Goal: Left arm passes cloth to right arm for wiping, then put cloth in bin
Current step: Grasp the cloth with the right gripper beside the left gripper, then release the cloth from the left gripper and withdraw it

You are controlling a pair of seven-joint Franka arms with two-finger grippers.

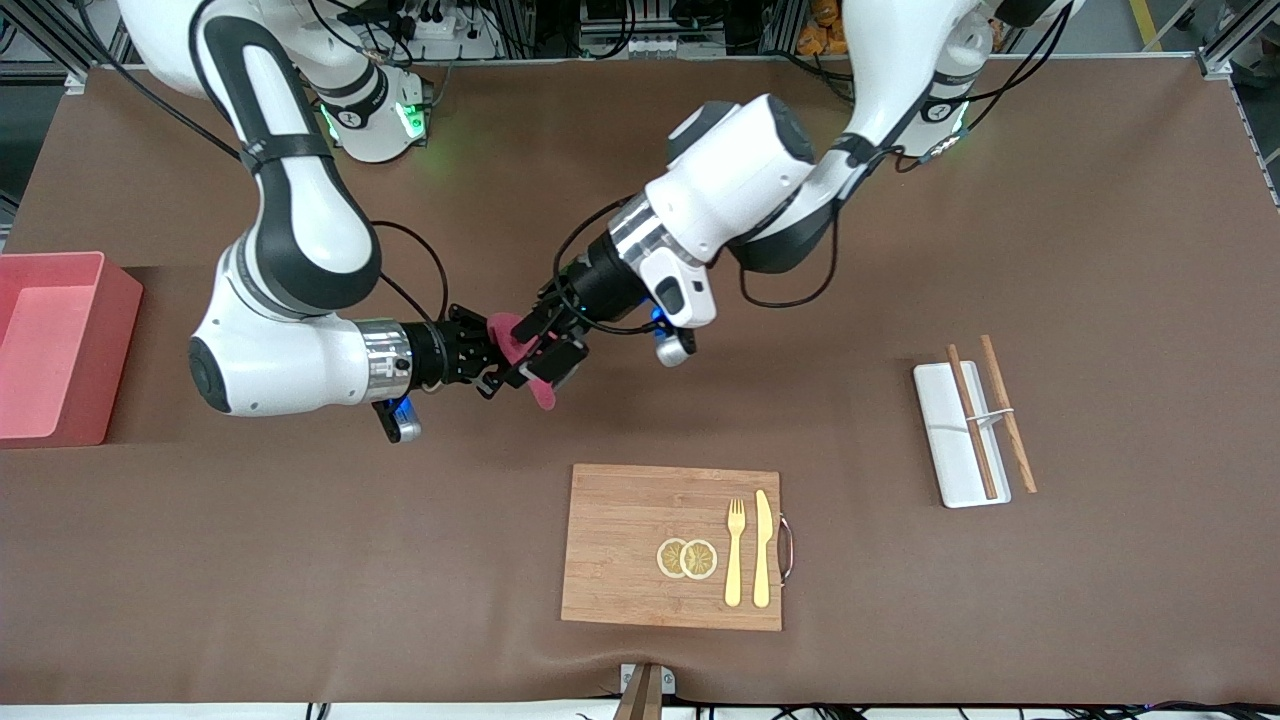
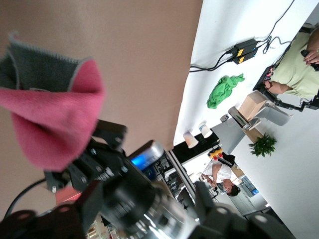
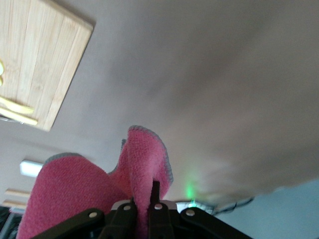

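Over bare table — cloth point(image 1: 527, 362) pinched between the right gripper's jaws.

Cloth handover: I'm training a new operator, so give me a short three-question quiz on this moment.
1. True or false: the cloth lies in the bin.
2. What lies on the cutting board? A) a fork, a knife and two lemon slices; B) chopsticks; C) the cloth.
3. Fill in: the left pincer and the right pincer meet in the air above the table, and the right one is shut on the ____.

Key: 1 false, the cloth is up between the pincers. 2 A. 3 cloth.
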